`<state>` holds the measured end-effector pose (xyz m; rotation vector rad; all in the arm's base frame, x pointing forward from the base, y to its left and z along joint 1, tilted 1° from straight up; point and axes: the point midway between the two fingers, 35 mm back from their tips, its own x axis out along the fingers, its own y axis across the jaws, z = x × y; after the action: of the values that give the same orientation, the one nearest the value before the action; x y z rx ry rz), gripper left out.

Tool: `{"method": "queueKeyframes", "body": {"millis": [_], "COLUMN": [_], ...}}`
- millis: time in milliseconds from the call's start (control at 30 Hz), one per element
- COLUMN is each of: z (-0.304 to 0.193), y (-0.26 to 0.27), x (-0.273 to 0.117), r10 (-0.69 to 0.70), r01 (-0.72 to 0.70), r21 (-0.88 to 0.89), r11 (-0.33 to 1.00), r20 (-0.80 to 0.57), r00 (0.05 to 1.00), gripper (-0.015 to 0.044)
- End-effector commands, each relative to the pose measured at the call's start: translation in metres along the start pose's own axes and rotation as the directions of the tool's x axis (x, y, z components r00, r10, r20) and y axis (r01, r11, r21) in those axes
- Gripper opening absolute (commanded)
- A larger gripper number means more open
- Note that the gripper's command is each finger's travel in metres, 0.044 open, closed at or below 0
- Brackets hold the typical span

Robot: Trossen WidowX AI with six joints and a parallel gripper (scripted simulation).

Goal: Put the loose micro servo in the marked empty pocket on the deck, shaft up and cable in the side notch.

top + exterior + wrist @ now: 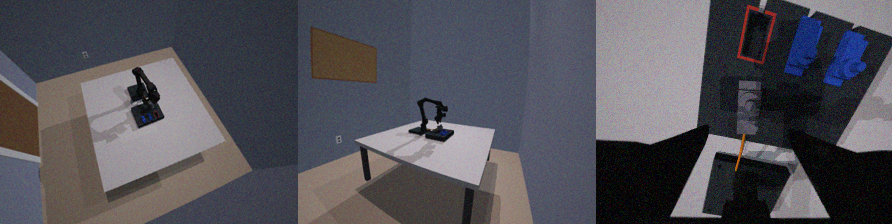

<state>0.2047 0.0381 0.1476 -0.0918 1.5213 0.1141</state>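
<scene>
The loose servo (748,117) is grey, with a round boss facing the wrist camera. It sits at the arm's side of the dark deck (137,112) (433,135) (718,55). Its orange cable (740,152) runs back toward the arm's base. The marked pocket (743,32) (154,115) is outlined in red and empty, beyond the servo in the wrist view. My gripper (749,130) (438,123) is open and empty above the servo, its fingertips on either side of the servo's cable end in the wrist view. The gap between them and the servo is hard to judge.
Two blue servos (803,45) (848,57) sit in the deck beside the marked pocket. The arm's dark base plate (713,192) (131,91) (414,130) is behind the deck. Both stand on the white table (178,127) (463,153).
</scene>
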Motion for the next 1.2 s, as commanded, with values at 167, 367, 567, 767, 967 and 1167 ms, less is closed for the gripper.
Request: {"method": "queueKeyframes", "body": {"millis": [167,367,567,767,967,1167], "z": [-0.002,-0.002,-0.002,-0.003,-0.003,-0.003], "y": [0.000,0.000,0.000,0.000,0.000,0.000], "x": [0.019,0.027,0.036,0.039,0.039,0.039], "r10": [-0.004,-0.004,-0.004,-0.004,-0.004,-0.004], "r01": [0.004,0.004,0.004,0.004,0.004,0.004], "r21": [0.003,0.003,0.003,0.003,0.003,0.003], "r11": [1.000,1.000,1.000,1.000,1.000,1.000], "r20": [-0.007,-0.007,-0.007,-0.007,-0.007,-0.007], "r00": [1.000,1.000,1.000,1.000,1.000,1.000], "gripper": [0.0440,0.0440,0.0440,0.0361,0.0204,0.0105]}}
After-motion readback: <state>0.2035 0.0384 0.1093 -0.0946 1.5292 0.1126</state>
